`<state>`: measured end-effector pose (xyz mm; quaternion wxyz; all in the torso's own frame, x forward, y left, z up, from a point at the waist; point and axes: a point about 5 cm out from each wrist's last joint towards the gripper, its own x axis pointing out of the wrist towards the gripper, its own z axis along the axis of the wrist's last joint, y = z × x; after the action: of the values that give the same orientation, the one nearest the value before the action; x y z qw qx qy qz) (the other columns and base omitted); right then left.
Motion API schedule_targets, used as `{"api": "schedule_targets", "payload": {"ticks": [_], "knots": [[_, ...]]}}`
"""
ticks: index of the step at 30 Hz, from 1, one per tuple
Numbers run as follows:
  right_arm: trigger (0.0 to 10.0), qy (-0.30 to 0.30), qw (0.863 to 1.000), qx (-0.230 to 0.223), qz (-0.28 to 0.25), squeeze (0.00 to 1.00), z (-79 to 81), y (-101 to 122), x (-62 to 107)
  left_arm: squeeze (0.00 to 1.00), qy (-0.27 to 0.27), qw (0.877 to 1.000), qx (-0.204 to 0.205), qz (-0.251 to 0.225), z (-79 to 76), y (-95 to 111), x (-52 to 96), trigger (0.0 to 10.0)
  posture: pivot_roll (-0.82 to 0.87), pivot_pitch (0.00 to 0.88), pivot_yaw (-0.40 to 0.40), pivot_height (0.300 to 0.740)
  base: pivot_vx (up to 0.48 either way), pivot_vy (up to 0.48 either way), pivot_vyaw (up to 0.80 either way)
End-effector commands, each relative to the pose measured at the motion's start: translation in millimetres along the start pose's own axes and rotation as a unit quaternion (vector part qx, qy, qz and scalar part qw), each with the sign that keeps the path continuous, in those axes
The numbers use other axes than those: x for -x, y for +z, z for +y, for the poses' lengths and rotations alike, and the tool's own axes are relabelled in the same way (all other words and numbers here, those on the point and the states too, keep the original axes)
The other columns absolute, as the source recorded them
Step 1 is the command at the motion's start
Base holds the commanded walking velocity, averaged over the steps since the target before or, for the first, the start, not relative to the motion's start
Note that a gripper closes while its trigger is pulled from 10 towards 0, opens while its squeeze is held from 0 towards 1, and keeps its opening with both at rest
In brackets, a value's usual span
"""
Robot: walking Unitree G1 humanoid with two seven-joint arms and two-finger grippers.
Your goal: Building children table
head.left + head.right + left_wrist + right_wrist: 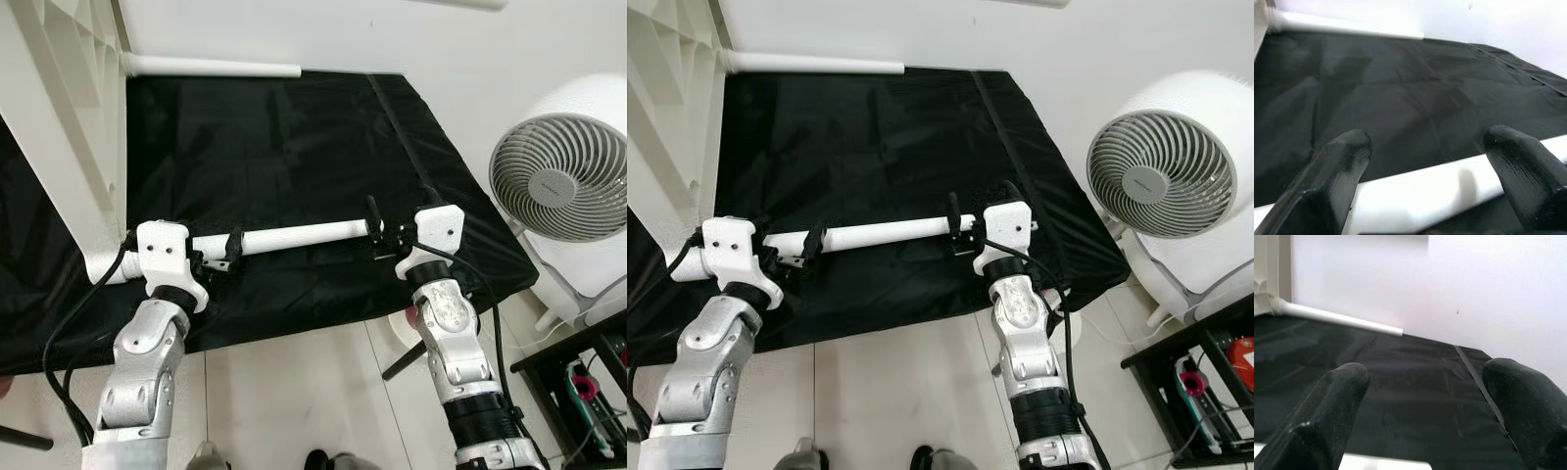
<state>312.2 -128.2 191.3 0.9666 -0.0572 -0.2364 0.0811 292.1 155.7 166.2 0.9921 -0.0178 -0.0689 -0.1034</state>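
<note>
Fan right of black cloth, white tube between tools

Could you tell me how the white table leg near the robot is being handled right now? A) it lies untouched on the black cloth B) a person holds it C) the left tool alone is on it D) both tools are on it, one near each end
C: the left tool alone is on the white table leg, above the black cloth.
</note>
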Motion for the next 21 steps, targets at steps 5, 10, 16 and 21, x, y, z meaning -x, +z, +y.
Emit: {"api": "schedule_targets", "payload": {"ticks": [5, 10, 16, 21], "knots": [[10.0, 0.013, 0.999, 0.044, -0.022, 1.00, -11.5, 13, -14.7, 0.00, -0.002, 1.000, 0.028, 0.004, -3.4, 1, -15.6, 10.0, 0.17, 0.096, -0.077, 0.740, 0.000, 0.000, 0.00], [10.0, 0.012, 0.997, 0.074, -0.034, 0.77, -17.7, 20, -22.3, 0.00, 0.006, 0.999, 0.040, -0.002, -2.5, 7, -21.0, 10.0, 0.17, 0.096, -0.077, 0.740, 0.000, 0.000, 0.00], [10.0, 0.021, 0.993, 0.099, -0.061, 0.00, -20.6, 32, -28.1, 0.00, 0.062, 0.994, 0.090, 0.028, 1.9, -2, 3.2, 10.0, 0.18, 0.102, -0.063, 0.740, 0.000, 0.000, 0.00], [10.0, 0.036, 0.990, 0.118, -0.073, 0.00, -20.6, 37, -30.6, 0.00, 0.083, 0.991, 0.104, 0.030, 4.1, -3, 18.7, 10.0, 0.20, 0.109, -0.069, 0.740, 0.000, 0.000, 0.00]]}}
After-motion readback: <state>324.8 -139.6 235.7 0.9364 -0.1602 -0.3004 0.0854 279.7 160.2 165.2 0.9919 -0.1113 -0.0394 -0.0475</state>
